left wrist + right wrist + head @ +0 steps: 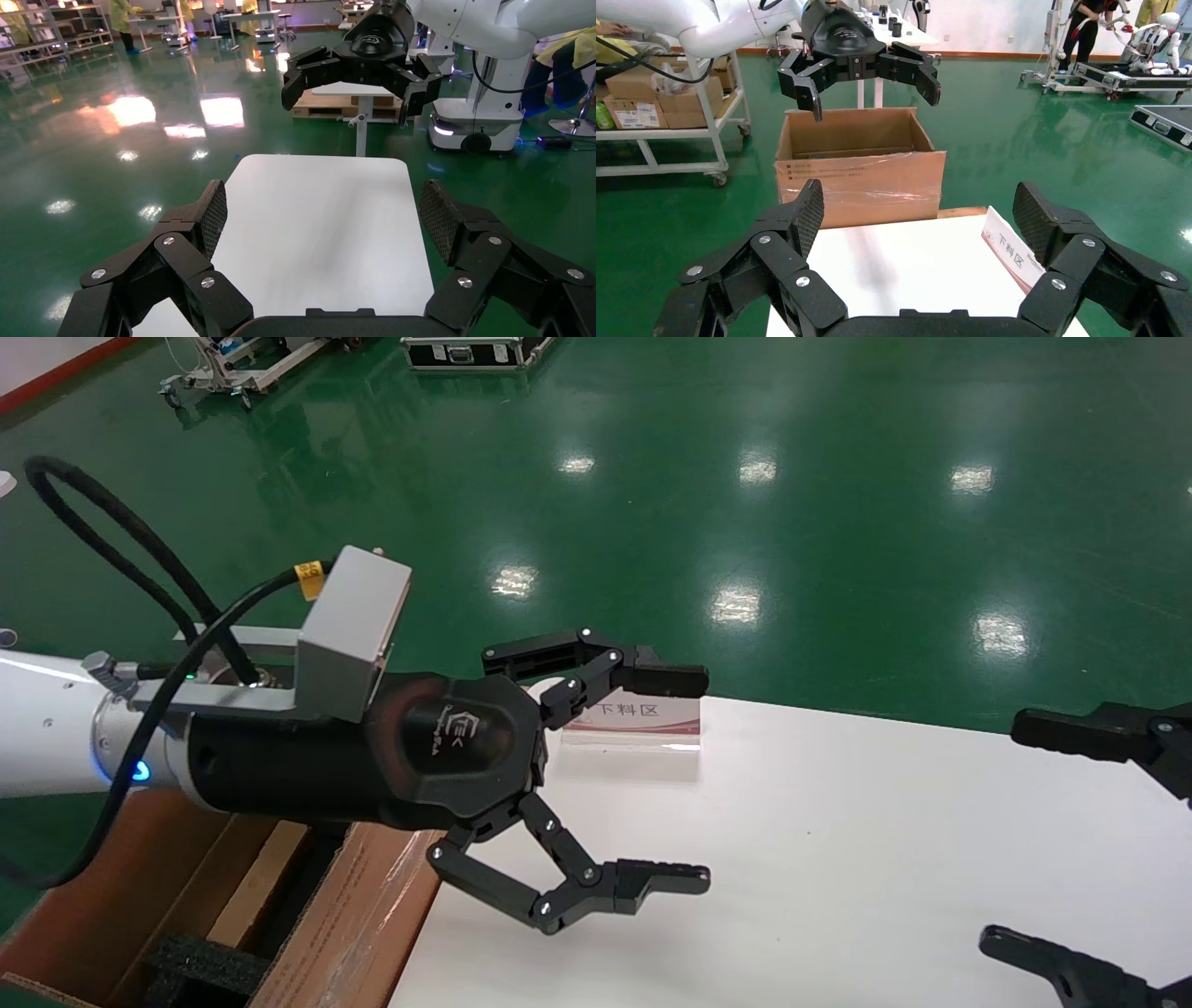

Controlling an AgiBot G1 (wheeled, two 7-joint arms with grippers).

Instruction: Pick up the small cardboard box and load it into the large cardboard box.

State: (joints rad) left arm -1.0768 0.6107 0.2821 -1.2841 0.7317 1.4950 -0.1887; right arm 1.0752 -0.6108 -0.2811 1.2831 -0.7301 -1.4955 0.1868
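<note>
Left gripper (694, 780): held above the near end of the white table (838, 859), fingers spread wide, nothing held.
Right gripper (1071, 840): held over the table's other end, fingers spread wide, nothing held.
Large brown cardboard box (859, 165): seen on the green floor (745, 477) beside the table, open, with black foam (200, 966) inside.
Small cardboard box: not seen.

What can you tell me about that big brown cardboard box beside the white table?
The large brown corrugated cardboard box stands upright on the green floor against the white table, top flaps open. Glossy clear tape wraps its side, with small print near one corner. Black foam lies inside. The open left gripper hangs just past it, not touching.
</note>
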